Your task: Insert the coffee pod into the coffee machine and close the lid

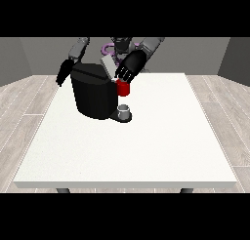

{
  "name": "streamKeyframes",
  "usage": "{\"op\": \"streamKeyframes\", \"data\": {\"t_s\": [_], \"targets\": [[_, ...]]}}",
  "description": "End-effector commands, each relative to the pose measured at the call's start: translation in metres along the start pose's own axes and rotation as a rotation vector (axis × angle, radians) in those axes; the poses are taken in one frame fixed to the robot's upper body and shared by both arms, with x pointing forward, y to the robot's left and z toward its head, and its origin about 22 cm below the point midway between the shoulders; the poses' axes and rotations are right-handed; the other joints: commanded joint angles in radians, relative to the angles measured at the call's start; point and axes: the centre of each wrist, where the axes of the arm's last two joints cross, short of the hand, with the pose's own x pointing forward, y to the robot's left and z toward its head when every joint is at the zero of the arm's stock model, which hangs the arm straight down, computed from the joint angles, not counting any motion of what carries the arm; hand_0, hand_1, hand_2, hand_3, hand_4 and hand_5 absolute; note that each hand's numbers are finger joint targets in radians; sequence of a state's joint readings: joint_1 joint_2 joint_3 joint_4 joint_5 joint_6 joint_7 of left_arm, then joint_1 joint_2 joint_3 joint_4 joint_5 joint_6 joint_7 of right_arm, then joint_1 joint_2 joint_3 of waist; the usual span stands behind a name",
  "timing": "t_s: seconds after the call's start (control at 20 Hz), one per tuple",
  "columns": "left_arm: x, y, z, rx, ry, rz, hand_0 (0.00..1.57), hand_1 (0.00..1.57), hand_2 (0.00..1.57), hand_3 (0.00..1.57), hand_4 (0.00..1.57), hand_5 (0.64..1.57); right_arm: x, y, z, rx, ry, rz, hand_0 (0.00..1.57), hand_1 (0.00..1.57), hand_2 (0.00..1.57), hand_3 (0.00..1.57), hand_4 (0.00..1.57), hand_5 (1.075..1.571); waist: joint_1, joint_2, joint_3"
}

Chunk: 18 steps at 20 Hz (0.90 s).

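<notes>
A large white table [146, 146] fills the middle of the front view, with the robot small at its far edge.

At the view's left, one black hand [63, 73] hangs beside the far left corner of the table, near the coffee machine but apart from it. Its fingers point downward and look relaxed, holding nothing.

Next comes the coffee machine [93, 92], a squat black block standing on the table's far left part. A light grey lid [108, 67] stands tilted up from its top, so the machine reads as open.

Just right of the lid, the hand at the view's right [129, 68] reaches over the machine's upper front corner. Its fingers are spread and only slightly bent, tips pointing down toward a red thing at the machine [123, 88]. Whether they touch anything cannot be told.

Below that red thing, a small grey thing [124, 110] sits on the machine's dark base plate. It may be the pod or a cup; this cannot be told.

As a judgement, a coffee pod is light, small, rigid and smooth-walled, so it would slip easily. A pinch across its sides, between thumb and fingers, looks safest.

No brand, label or writing can be read anywhere.
</notes>
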<state>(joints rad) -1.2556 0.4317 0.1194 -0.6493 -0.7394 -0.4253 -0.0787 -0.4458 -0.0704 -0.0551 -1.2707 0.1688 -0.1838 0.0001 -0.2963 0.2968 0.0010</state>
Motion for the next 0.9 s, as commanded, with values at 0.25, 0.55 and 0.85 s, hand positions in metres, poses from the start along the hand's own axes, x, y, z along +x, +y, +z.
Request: {"op": "streamKeyframes", "data": {"t_s": [0.25,0.55,0.85], "targets": [[-0.006,0.0,0.002,0.029,-0.021,-0.006,1.21,1.21,1.24,1.21,0.36,1.571,-0.004,-0.005,0.001,-0.027,0.013,-0.001,0.0,0.0,0.0,0.0,0.0,1.571,0.012,0.004,-0.0008],[0.009,0.009,0.0,0.091,-0.056,-0.025,1.18,1.18,1.2,1.17,0.35,1.571,-0.005,-0.008,-0.004,-0.021,0.005,-0.016,0.0,0.0,0.0,0.0,0.0,1.571,0.012,0.03,-0.0005],[0.011,-0.008,-0.005,0.081,-0.021,-0.178,1.21,1.21,1.22,1.1,0.0,1.571,-0.002,0.014,0.003,-0.02,-0.002,0.002,0.0,0.0,0.0,0.0,0.0,1.571,-0.007,0.025,-0.0005]]}}
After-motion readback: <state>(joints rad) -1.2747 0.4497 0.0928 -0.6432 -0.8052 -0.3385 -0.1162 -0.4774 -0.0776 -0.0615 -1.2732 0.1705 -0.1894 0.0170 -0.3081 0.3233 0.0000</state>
